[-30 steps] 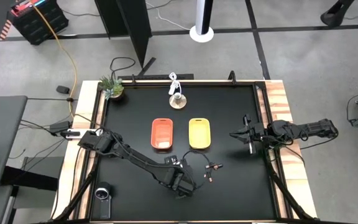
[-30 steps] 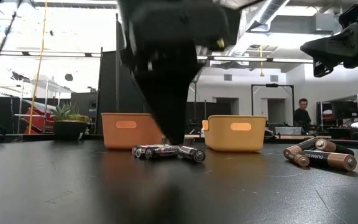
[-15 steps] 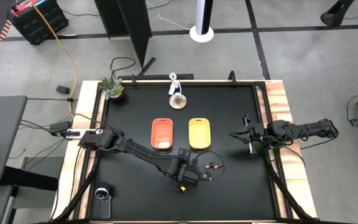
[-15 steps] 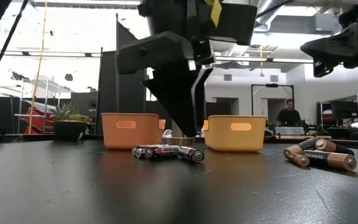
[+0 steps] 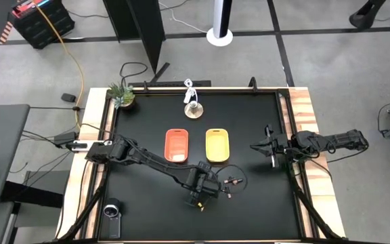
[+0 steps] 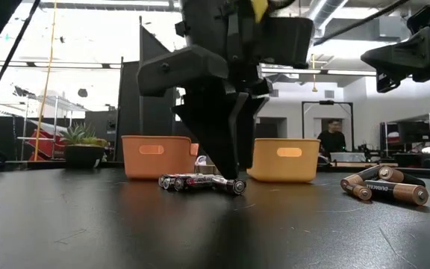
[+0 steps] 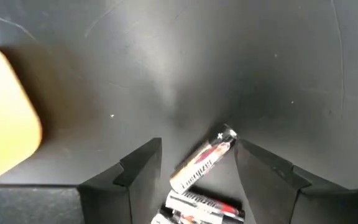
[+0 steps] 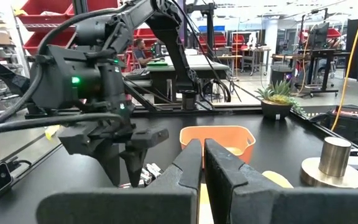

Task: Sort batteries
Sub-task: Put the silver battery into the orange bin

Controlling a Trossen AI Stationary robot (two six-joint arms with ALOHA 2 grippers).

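Observation:
Several silvery-white batteries with reddish marks (image 6: 200, 181) lie on their sides in a small heap on the black table, in front of the orange tray (image 5: 177, 146). One of them (image 7: 202, 160) lies between the fingers of my left gripper (image 7: 197, 165), which is open and points down over the heap (image 5: 206, 183). A gap shows on only one side of it. The dark batteries (image 6: 385, 187) lie apart, toward the table's right (image 5: 233, 181). The yellow tray (image 5: 217, 145) stands beside the orange one. My right gripper (image 5: 257, 145) waits shut above the table's right side (image 8: 202, 163).
A potted plant (image 5: 122, 96) sits in the far left corner and a metal cylinder on a disc (image 5: 193, 108) near the far edge. A round dark object (image 5: 112, 211) lies off the near left corner. A person (image 6: 327, 138) shows in the room beyond.
My left gripper has moved from nearer the near edge toward the table's right and far side, turned about, and come down over the silvery batteries, so that one now lies between its fingers. The batteries have stayed in place.

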